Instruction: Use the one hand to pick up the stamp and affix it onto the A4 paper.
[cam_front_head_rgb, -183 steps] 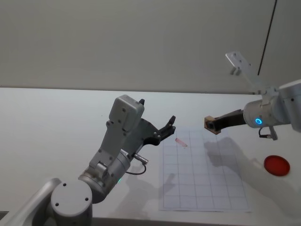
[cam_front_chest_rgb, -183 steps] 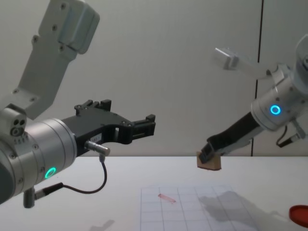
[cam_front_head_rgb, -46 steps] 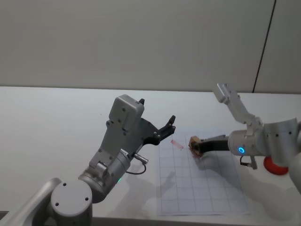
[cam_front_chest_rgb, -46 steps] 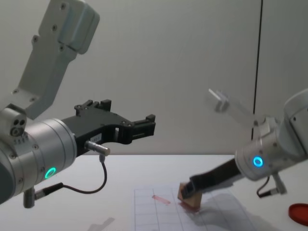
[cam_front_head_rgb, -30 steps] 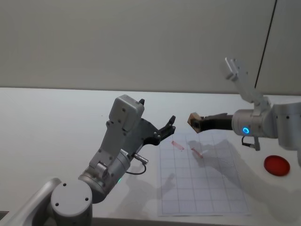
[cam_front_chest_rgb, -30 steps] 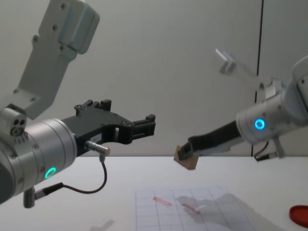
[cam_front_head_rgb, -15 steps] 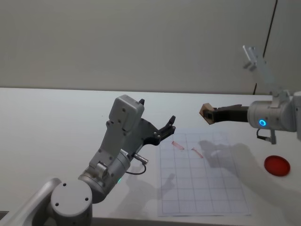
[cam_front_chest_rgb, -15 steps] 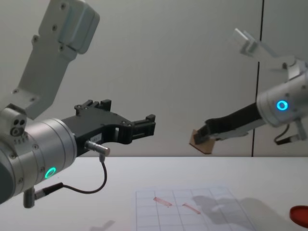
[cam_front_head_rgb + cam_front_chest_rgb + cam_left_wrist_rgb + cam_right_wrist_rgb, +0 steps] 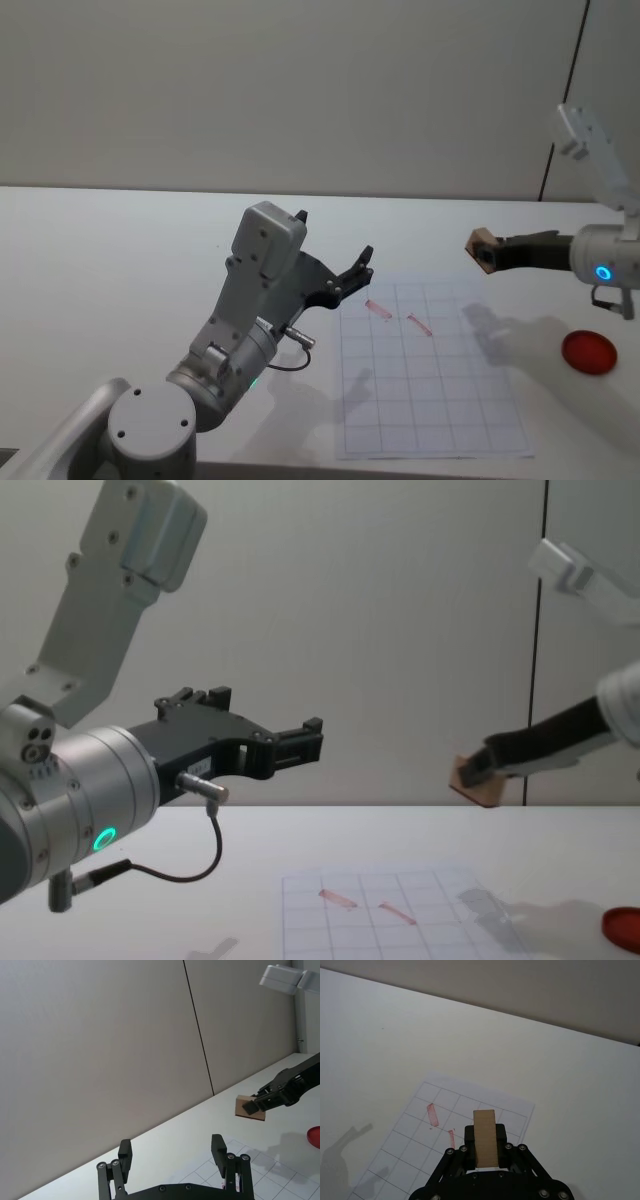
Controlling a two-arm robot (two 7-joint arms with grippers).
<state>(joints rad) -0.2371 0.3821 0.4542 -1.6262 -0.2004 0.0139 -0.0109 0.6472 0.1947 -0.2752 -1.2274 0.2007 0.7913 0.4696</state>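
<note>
Two prints [image 9: 380,309] on paper [image 9: 430,400]. Gripping stamp [image 9: 481,249] in right pincer [image 9: 492,254], aloft by paper's far right corner, bare squares down-left; left pincer [image 9: 352,272] parked wide.

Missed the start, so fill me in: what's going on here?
The right claw grips the stamp and holds it in the air, off the paper, near its far right corner. The paper lies flat on the table with two pink marks on it. A red pad sits to the paper's right. The left claw hangs open above the table, left of the paper, idle.
</note>
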